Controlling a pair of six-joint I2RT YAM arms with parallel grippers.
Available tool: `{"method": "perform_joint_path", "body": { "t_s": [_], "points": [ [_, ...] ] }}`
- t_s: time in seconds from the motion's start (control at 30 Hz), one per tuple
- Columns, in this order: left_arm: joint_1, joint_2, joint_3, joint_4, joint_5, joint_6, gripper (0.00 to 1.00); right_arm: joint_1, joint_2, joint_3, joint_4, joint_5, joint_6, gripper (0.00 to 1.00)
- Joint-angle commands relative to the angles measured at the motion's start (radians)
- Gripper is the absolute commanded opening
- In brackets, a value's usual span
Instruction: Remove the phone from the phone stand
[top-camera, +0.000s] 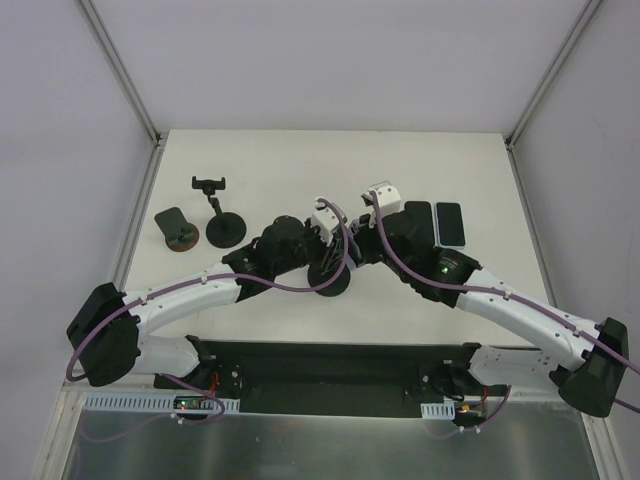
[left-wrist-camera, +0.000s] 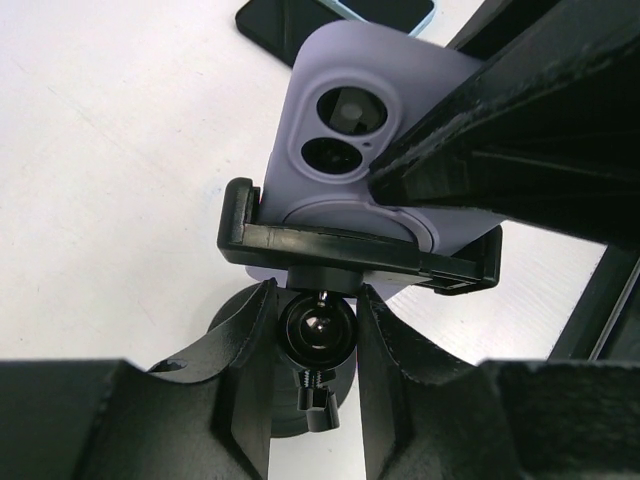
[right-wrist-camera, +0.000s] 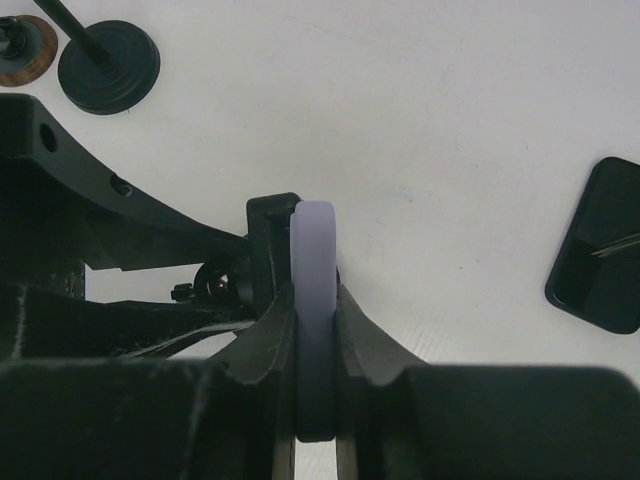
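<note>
A lavender phone (left-wrist-camera: 360, 150) sits in the black clamp (left-wrist-camera: 350, 250) of the phone stand, camera lenses facing my left wrist. My left gripper (left-wrist-camera: 316, 305) is shut on the stand's ball joint (left-wrist-camera: 318, 330), one finger on each side, below the clamp. My right gripper (right-wrist-camera: 318, 320) is shut on the phone's edge (right-wrist-camera: 317, 250), and one of its fingers (left-wrist-camera: 500, 130) lies across the phone's back. In the top view both grippers meet over the stand's round base (top-camera: 330, 280) at the table's middle, and the phone is partly hidden there.
Two more phones lie flat to the right, a black one (top-camera: 418, 222) and one with a light blue edge (top-camera: 450, 224). At the left stand a second black phone stand (top-camera: 215, 208) and a brown round stand (top-camera: 178, 232). White walls enclose the table.
</note>
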Motion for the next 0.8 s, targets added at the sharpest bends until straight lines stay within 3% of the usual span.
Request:
{"method": "perform_joint_path", "body": {
  "t_s": [0.0, 0.5, 0.77],
  "points": [
    [0.078, 0.000, 0.012, -0.024, -0.282, -0.041, 0.00, -0.075, -0.117, -0.007, -0.175, 0.107, -0.005, 0.01],
    [0.078, -0.005, 0.005, -0.013, -0.262, -0.047, 0.00, -0.274, -0.160, -0.042, -0.161, -0.060, 0.119, 0.01],
    [0.075, -0.029, -0.023, 0.034, -0.213, -0.035, 0.00, -0.318, -0.093, -0.028, -0.109, -0.093, 0.141, 0.01]
  ]
}}
